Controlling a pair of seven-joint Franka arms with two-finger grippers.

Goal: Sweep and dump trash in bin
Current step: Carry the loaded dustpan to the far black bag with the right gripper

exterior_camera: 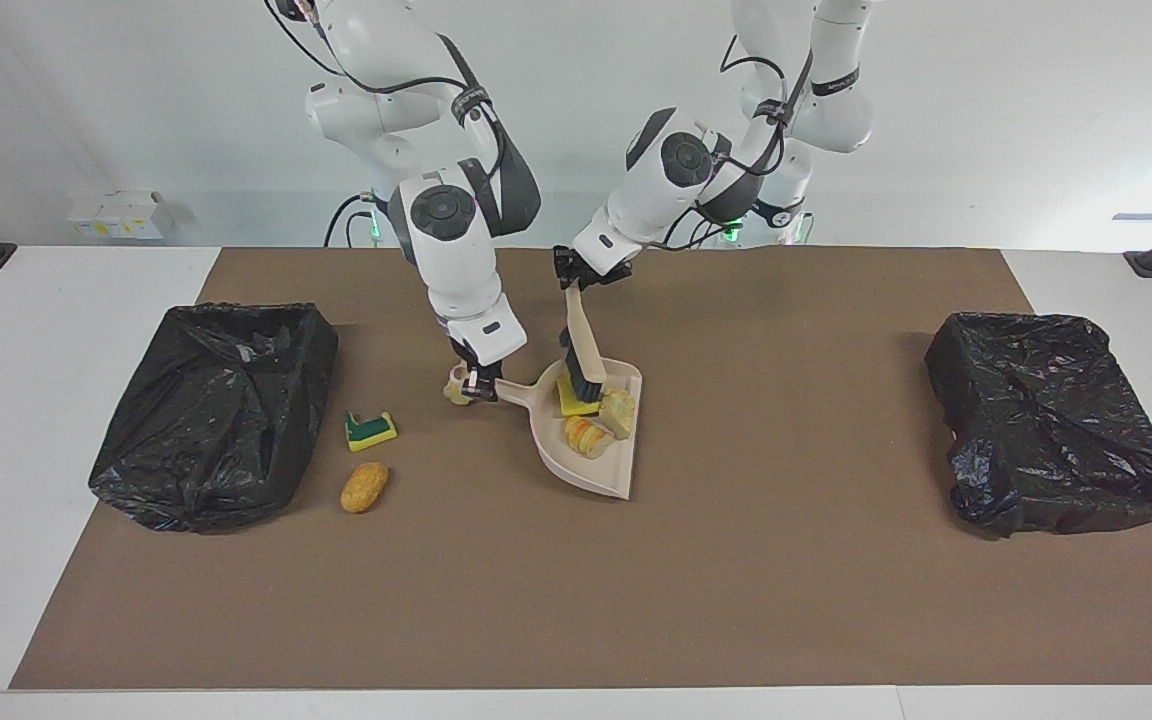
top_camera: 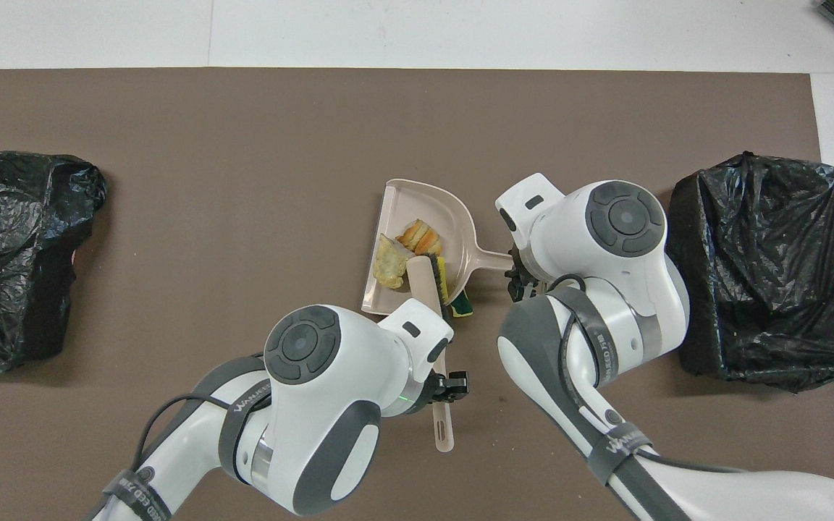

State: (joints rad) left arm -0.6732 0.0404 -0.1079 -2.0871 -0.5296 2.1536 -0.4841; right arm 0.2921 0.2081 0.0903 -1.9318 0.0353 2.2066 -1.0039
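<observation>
The beige dustpan (exterior_camera: pixel 591 470) (top_camera: pixel 406 206) is held above mid-mat, and my right gripper (exterior_camera: pixel 473 383) (top_camera: pixel 517 278) is shut on its handle. My left gripper (exterior_camera: pixel 569 277) (top_camera: pixel 449 383) is shut on the beige brush (exterior_camera: pixel 584 355) (top_camera: pixel 428 282), whose bristles stand inside the pan. Three trash pieces lie in the pan: a yellow sponge (exterior_camera: pixel 568 400) under the bristles, a striped bread chunk (exterior_camera: pixel 586 437) (top_camera: pixel 419 235) and a tan chunk (exterior_camera: pixel 620 412) (top_camera: pixel 388 264). Another tan scrap (exterior_camera: pixel 456 390) sits by the pan's handle. A green-and-yellow sponge (exterior_camera: pixel 369 430) and an orange-brown nugget (exterior_camera: pixel 364 487) lie beside the bin (exterior_camera: pixel 211 415) (top_camera: pixel 764 268) at the right arm's end.
A second black-bagged bin (exterior_camera: pixel 1051 420) (top_camera: pixel 15 253) stands at the left arm's end of the brown mat (exterior_camera: pixel 576 600). In the overhead view the right arm covers the sponge and the nugget on the mat.
</observation>
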